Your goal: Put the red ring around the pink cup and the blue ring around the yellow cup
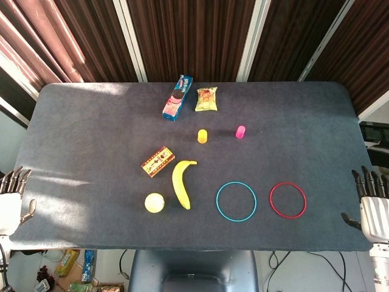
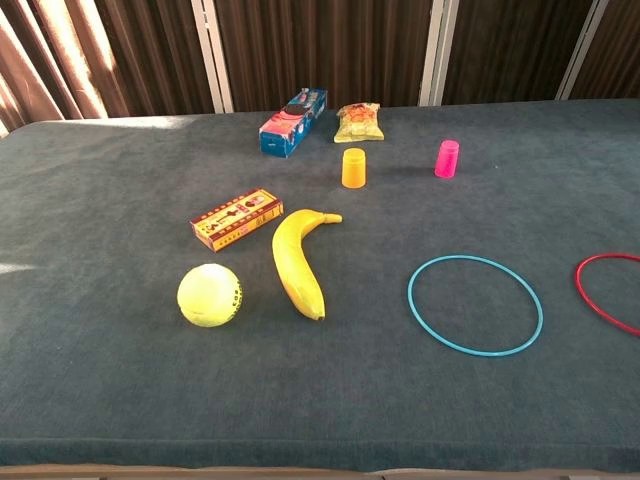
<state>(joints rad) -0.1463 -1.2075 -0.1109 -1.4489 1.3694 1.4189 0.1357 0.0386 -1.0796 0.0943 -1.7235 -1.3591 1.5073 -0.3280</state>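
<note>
The thin red plastic ring (image 1: 288, 200) and thin blue plastic ring (image 1: 236, 201) lie flat side by side on the dark blue table (image 1: 91, 121), apart. Behind them the small pink cup (image 1: 240, 131) and small yellow cup (image 1: 202, 135) stand upright. The left robot hand (image 1: 11, 201) and right robot hand (image 1: 372, 204) hover near the table's edges, fingers spread, holding nothing.

matt felt-like table cloth (image 2: 120, 390), thin glossy plastic rings (image 2: 475, 304), fuzzy ball (image 2: 209, 295)
</note>
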